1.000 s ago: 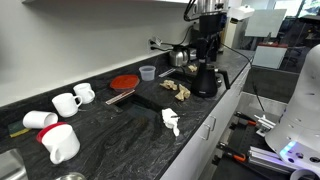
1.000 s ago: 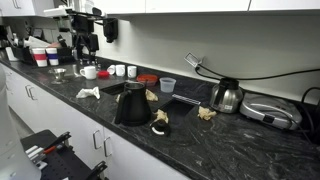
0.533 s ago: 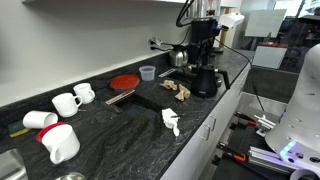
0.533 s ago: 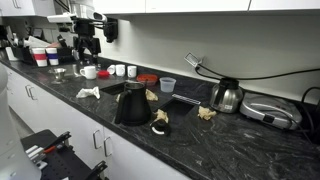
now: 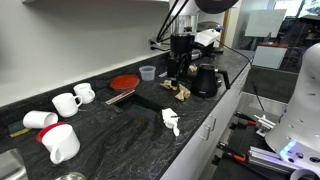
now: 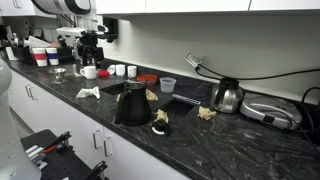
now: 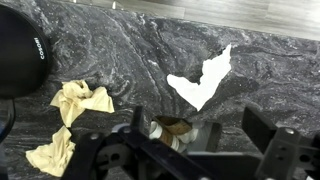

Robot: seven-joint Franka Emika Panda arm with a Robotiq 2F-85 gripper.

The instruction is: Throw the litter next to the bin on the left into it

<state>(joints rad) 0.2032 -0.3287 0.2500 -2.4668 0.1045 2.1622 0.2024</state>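
**Litter and kettle on the counter, arm raised.** The litter (image 5: pixel 171 121) (image 6: pixel 89 93) (image 7: pixel 203 80), a small crumpled wad of white paper, lies flat on the dark speckled stone counter (image 5: pixel 115 135). It is near the tall black tapering kettle (image 5: pixel 205 80) (image 6: pixel 133 103) (image 7: pixel 20 50) but not touching it, and nothing grips it.

Crumpled tan-brown paper lumps (image 5: pixel 178 90) (image 7: pixel 80 100) lie just beside the kettle, closer to it than the litter is. One more lies against the kettle's foot in an exterior view (image 6: pixel 160 118).

Well apart from the kettle are a round red plate (image 5: pixel 124 82) and a small clear plastic cup (image 5: pixel 148 72). Farther off is a cluster of white ceramic mugs (image 5: pixel 66 103).

The Robotiq gripper (image 5: pixel 181 64) (image 6: pixel 90 60) (image 7: pixel 174 128) hangs well above the counter. It is beside the kettle and roughly over the tan lumps.

In the wrist view its jaws stand apart. A brown lump shows in the gap, apparently lying inside the bin sunk in the counter below rather than held. The litter lies ahead of the fingers, not between them.

**Progress, as judged.** No part of the task is complete. The remaining steps are to bring the jaws over the litter, descend, close on it, carry it above the bin's mouth and release it.
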